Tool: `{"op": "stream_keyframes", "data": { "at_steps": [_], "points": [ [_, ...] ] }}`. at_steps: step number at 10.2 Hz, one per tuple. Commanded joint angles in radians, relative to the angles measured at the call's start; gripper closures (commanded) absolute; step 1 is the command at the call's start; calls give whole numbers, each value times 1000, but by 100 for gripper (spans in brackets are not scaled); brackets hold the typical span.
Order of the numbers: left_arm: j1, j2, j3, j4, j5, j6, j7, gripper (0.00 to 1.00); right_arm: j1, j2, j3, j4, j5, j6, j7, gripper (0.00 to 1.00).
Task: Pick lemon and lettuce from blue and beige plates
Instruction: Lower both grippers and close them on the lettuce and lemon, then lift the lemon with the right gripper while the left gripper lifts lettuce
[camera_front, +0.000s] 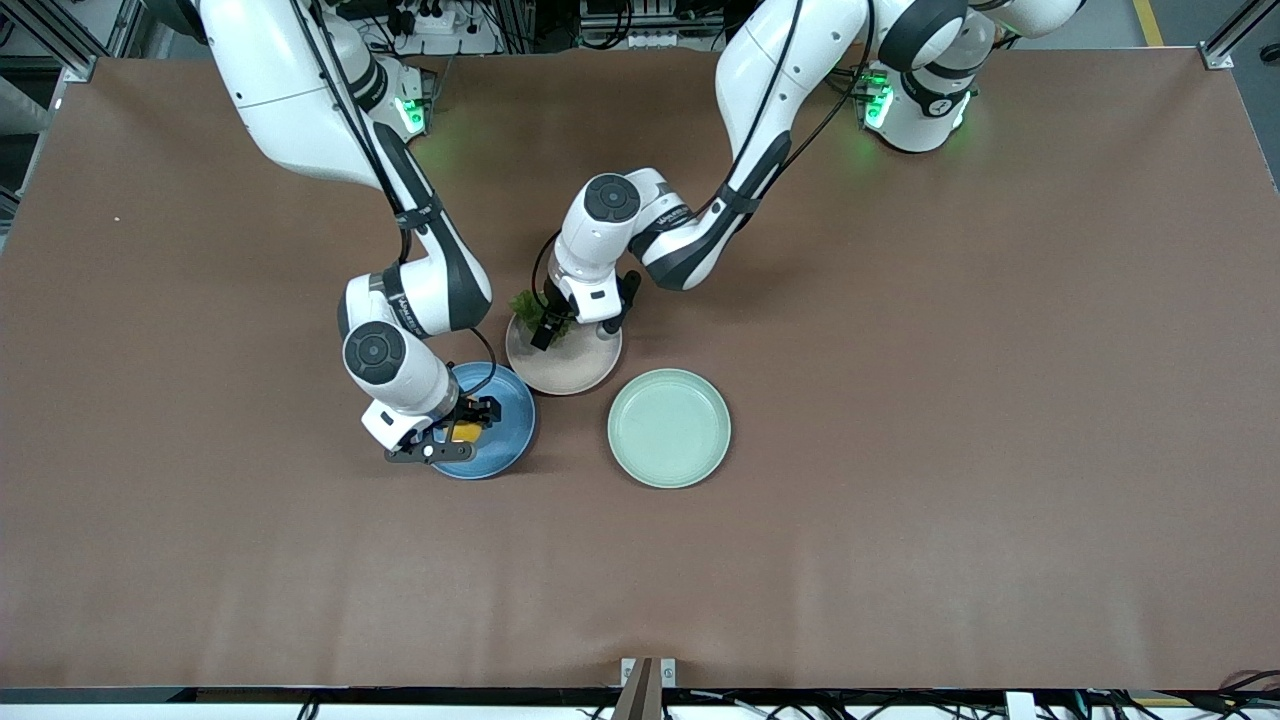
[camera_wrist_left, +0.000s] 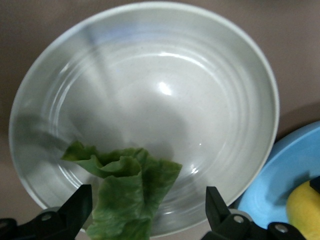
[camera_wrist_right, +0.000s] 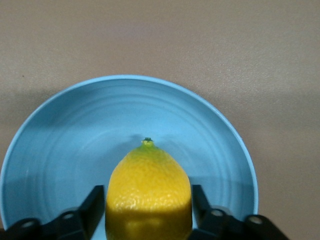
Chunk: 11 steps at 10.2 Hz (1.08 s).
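Observation:
The yellow lemon (camera_wrist_right: 148, 190) lies on the blue plate (camera_wrist_right: 75, 135), toward the right arm's end of the table. My right gripper (camera_wrist_right: 148, 202) is down on that plate with a finger on each side of the lemon (camera_front: 466, 433), closing but not yet squeezing it. The green lettuce (camera_wrist_left: 130, 200) lies at the edge of the beige plate (camera_wrist_left: 150, 75), which sits beside the blue plate (camera_front: 508, 415) and farther from the front camera. My left gripper (camera_wrist_left: 148, 205) is low over the beige plate (camera_front: 575, 372), open, its fingers well apart on either side of the lettuce (camera_front: 527, 305) without touching it.
A pale mint-green plate (camera_front: 669, 428) with nothing on it sits beside the beige plate, toward the left arm's end of the table. Both arms reach in close together over the middle of the brown table (camera_front: 950, 400).

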Motion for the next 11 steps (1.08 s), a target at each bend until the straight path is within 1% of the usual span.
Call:
{"op": "stream_keyframes", "data": {
  "at_steps": [1,3,4,8,11],
  "points": [
    [-16,28,16,36,-23,8,9,0,4,1,-5,1,18,-1,6,55],
    [-25,38,25,36,-20,17,9,0,-2,0,-4,2,30,-4,6,60],
    [-36,44,36,37,-20,17,11,0,-2,-5,-4,4,33,-7,5,61],
    [-50,44,42,36,-20,13,9,0,-36,-34,-4,66,35,-155,-9,61],
    [-53,47,43,36,-20,14,22,0,-102,-85,-4,73,35,-243,-119,61]
  ]
}}
